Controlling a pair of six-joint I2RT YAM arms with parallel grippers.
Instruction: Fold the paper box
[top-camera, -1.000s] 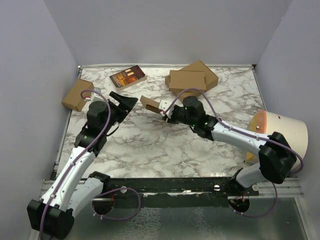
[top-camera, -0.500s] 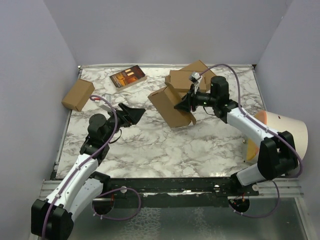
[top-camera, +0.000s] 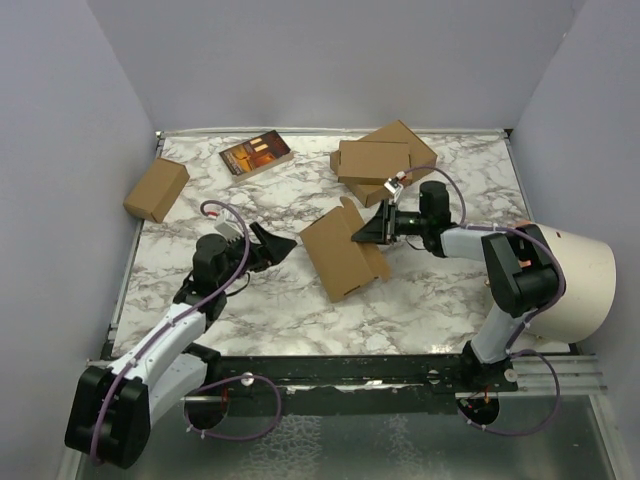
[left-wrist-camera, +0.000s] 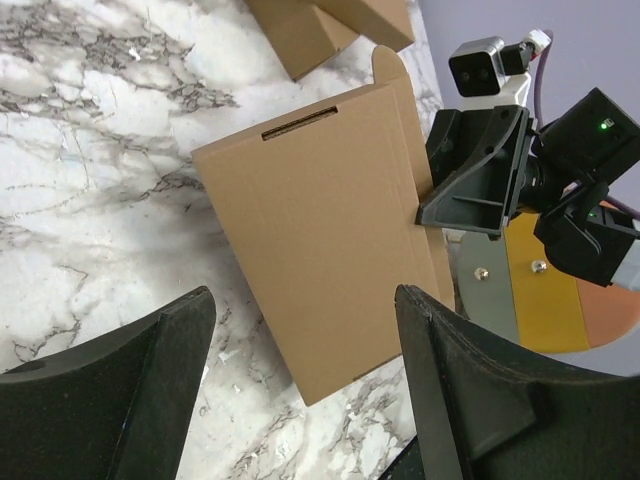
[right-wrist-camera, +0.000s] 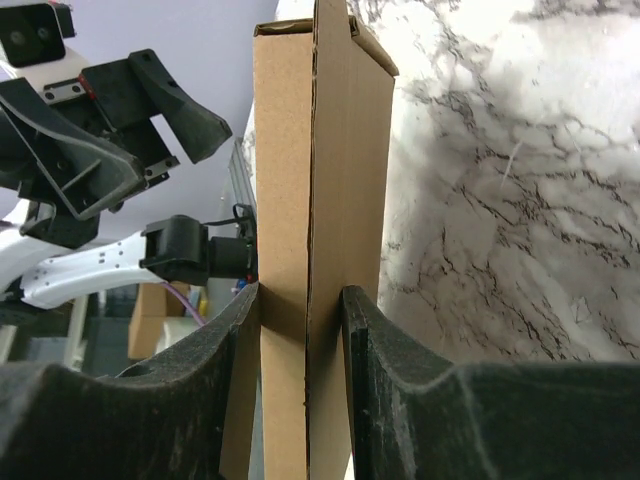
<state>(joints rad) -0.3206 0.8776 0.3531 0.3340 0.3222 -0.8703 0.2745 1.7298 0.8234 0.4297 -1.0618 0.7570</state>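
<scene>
The paper box (top-camera: 340, 255) is a thin flat brown cardboard mailer with a slot near one end, lying slanted low over the middle of the marble table. My right gripper (top-camera: 366, 229) is shut on its right-hand long edge; in the right wrist view both fingers (right-wrist-camera: 385, 370) press the box (right-wrist-camera: 310, 150) from either side, around my right gripper (right-wrist-camera: 300, 300). My left gripper (top-camera: 282, 243) stands open just left of the box without touching it. In the left wrist view the box (left-wrist-camera: 320, 220) fills the space ahead of my left gripper (left-wrist-camera: 305, 300).
A stacked pair of folded brown boxes (top-camera: 385, 160) sits at the back right. A small brown carton (top-camera: 156, 189) lies at the back left, beside a dark book-like pack (top-camera: 255, 155). A large cream and orange drum (top-camera: 570, 280) stands at the right edge.
The right arm swung back to the right and carried the box from edge-on near the left gripper down to a flat slant at the middle. The left gripper dropped lower and shifted right.
</scene>
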